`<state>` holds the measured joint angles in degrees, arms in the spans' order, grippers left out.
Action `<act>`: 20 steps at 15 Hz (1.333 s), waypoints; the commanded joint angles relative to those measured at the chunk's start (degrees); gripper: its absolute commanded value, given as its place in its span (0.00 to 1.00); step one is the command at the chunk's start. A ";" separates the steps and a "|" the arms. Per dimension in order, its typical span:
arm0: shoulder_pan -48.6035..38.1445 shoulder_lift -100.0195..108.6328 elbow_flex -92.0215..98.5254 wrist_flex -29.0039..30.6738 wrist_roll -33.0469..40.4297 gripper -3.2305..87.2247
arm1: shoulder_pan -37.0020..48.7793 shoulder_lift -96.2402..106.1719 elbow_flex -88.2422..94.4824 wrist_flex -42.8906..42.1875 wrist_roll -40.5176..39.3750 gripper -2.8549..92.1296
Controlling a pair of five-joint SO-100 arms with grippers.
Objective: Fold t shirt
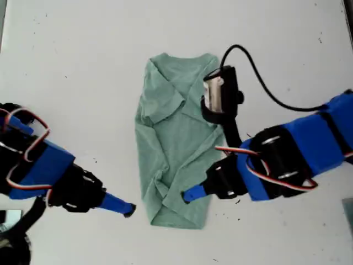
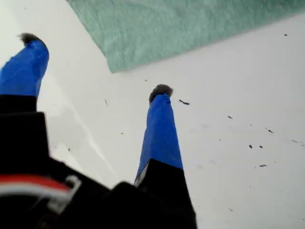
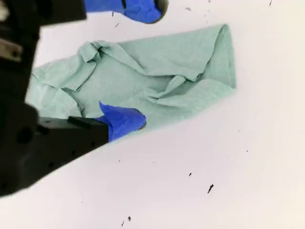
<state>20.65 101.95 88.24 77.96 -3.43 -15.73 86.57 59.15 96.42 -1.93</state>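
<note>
In the exterior view, the t shirt is seen lying on the white counter, folded lengthwise into a narrow wrinkled strip near the middle of the picture, its neck end toward the top. One arm reaches in from the exterior view's left, its blue-tipped first claw held over bare counter just beside the lower corner of the shirt. The other arm comes in from the exterior view's right, with the second claw over the lower part of the shirt and a black cable looped behind it. In the first wrist view, the first claw is shown spread wide, its two blue fingers well apart above the counter, nothing between them; a corner of the shirt lies just beyond the tips. In the second wrist view, the second claw is likewise shown spread, one blue fingertip at the near edge of the shirt and the other beyond its far edge, so that the folded cloth lies between them ungripped.
</note>
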 commanded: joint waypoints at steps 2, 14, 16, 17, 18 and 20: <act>-4.75 -17.23 -12.13 -3.25 5.36 0.38 | -1.93 -7.38 -5.71 -0.26 2.99 0.46; -1.76 -49.39 -31.73 -2.99 5.19 0.03 | -7.82 -34.45 -16.87 -11.43 7.56 0.03; -0.53 -47.20 -35.42 -3.60 7.03 0.03 | -7.91 -30.32 -16.87 -10.99 3.60 0.02; 0.18 -44.82 -36.56 -4.92 9.14 0.03 | -7.73 -26.89 -16.96 -10.11 1.58 0.02; 0.70 -41.75 -36.56 -6.77 11.07 0.03 | -7.47 -22.15 -16.96 -8.96 -0.70 0.02; 1.58 -35.07 -36.47 -11.69 14.24 0.03 | -7.38 -11.43 -16.08 -11.95 -5.89 0.02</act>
<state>19.78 58.10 53.53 69.61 8.96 -22.59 64.07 43.77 86.75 -4.39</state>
